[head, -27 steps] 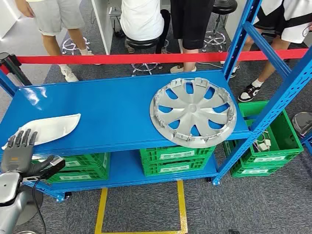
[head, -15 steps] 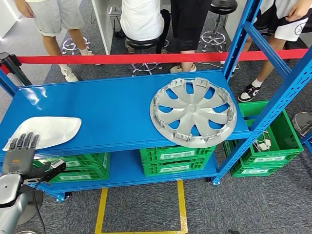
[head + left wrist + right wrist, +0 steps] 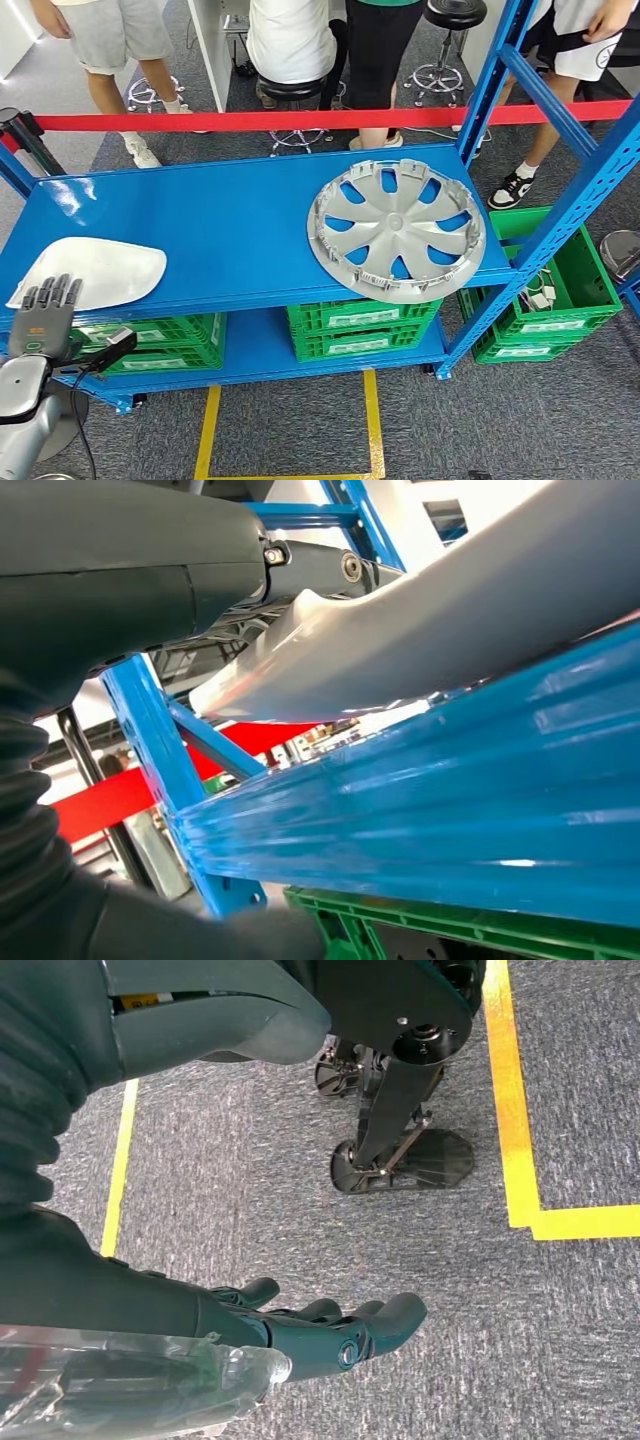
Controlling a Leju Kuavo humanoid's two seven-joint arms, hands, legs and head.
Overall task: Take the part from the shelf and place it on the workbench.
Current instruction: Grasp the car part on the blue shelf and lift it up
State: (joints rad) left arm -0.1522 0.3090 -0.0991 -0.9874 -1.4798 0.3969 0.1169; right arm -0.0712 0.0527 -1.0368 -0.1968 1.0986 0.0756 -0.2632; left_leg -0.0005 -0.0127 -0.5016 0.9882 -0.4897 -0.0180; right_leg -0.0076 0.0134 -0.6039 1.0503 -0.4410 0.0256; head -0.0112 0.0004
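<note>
White part [image 3: 94,272] lies flat at the left end of the blue shelf [image 3: 226,240], well apart from the hubcap [image 3: 397,229] at the right end. Left robot hand [image 3: 44,315] at the shelf's front edge, just below the part, fingers straight and side by side, thumb out, holding nothing. Right robot hand [image 3: 317,1325] hangs over grey carpet, fingers loosely spread, empty.

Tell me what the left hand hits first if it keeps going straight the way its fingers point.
Most likely the white part on the blue shelf. The left hand, fingers straight and holding nothing, points at its near edge; the left wrist view shows that edge just ahead. Whether they already touch is unclear.
</note>
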